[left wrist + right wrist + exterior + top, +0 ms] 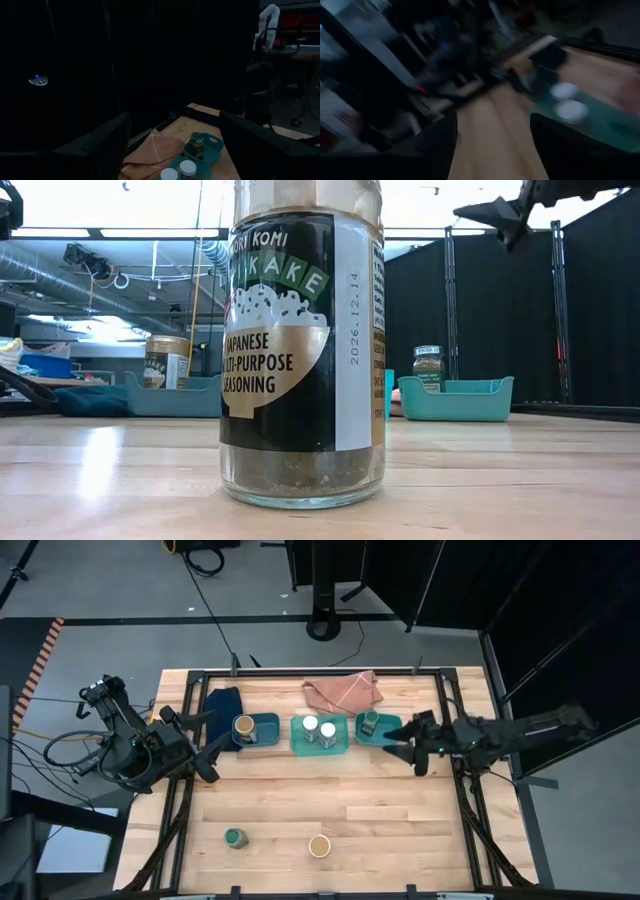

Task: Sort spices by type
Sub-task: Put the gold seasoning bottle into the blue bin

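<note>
Three teal trays stand in a row at the back of the table. The left tray holds a tan-lidded jar. Two white-lidded jars stand in the middle tray. The right tray holds a green-lidded jar. Near the front edge a green-lidded jar and a tan-lidded jar stand upright on the wood. My left gripper hovers open beside the left tray. My right gripper hangs open in the air by the right tray, holding nothing.
A pink cloth lies behind the trays and a dark blue cloth lies to the left of them. Black metal rails run along the table's sides. Bare wood lies between the trays and the two front jars.
</note>
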Robot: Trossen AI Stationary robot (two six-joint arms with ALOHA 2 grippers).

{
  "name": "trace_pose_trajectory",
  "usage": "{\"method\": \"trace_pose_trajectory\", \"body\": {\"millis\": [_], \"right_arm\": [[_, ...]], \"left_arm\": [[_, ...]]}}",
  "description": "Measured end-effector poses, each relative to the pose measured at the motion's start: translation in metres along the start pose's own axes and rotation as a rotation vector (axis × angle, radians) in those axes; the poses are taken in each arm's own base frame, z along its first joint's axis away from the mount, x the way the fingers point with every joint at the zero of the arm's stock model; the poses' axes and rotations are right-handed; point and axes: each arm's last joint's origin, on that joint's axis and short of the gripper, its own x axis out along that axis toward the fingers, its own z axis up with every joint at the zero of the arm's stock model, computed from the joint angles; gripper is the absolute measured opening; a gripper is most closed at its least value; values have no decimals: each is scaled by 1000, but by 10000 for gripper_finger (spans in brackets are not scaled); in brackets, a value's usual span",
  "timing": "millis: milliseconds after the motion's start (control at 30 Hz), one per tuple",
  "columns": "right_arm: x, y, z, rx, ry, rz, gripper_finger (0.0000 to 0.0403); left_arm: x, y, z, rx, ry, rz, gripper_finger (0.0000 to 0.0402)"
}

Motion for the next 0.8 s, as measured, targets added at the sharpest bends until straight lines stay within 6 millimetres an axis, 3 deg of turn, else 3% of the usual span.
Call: {"method": "trace_pose_trajectory", "body": {"millis": [167,333,600,800], "right_arm": [[12,6,-17,122,-125,177,256],[31,25,-26,163,-134,274,256],[74,66,-41,18,-60,322,263],[99,85,-52,-53,-38,294,277]], "left_arm": [[0,0,0,2,0,0,308],[0,0,-1,11,0,0,308],[0,0,-2,27,0,0,308],[0,-1,-3,35,0,0,308]]}}
